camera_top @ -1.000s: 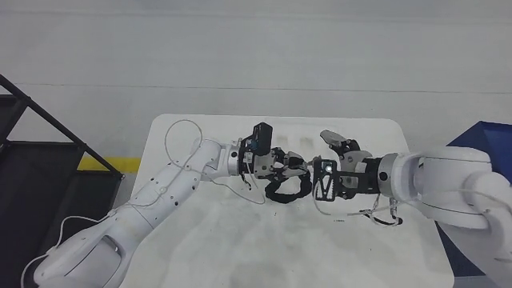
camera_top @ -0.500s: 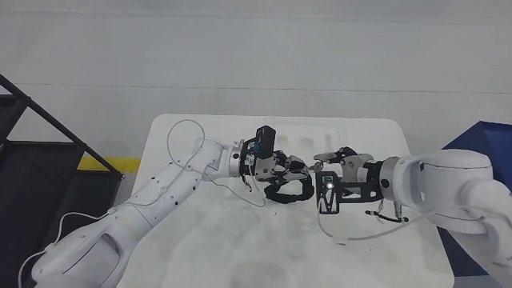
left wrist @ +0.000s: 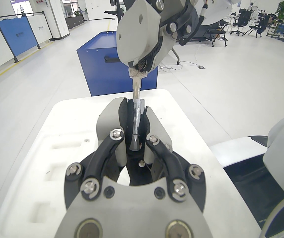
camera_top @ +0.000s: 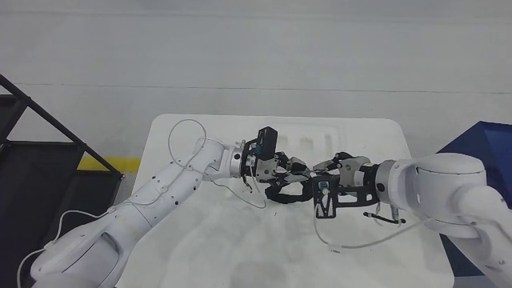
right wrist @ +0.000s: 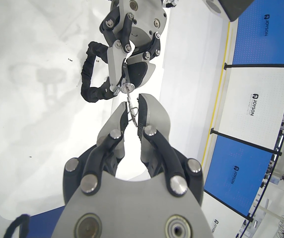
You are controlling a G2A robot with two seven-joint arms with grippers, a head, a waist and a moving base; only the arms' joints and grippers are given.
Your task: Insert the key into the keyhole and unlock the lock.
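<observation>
Above the table (camera_top: 240, 248), the left gripper (left wrist: 135, 104) clamps the lock (left wrist: 136, 125). The right gripper (right wrist: 133, 100) pinches the key (left wrist: 137, 85), its tip at the keyhole, seemingly partly in. Insertion is under way. The next move calls for a straight push, then a turn.

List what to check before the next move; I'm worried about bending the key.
1. Hold of right gripper on key head: ok.
2. Hold of left gripper on lock cylinder: ok.
3. Blade in line with cylinder: ok.
4. Tip inside keyhole: cannot tell.
5. Key fully seated: not ok, most of the blade shows.
6. Path clear of black cable: ok, it loops aside.
</observation>
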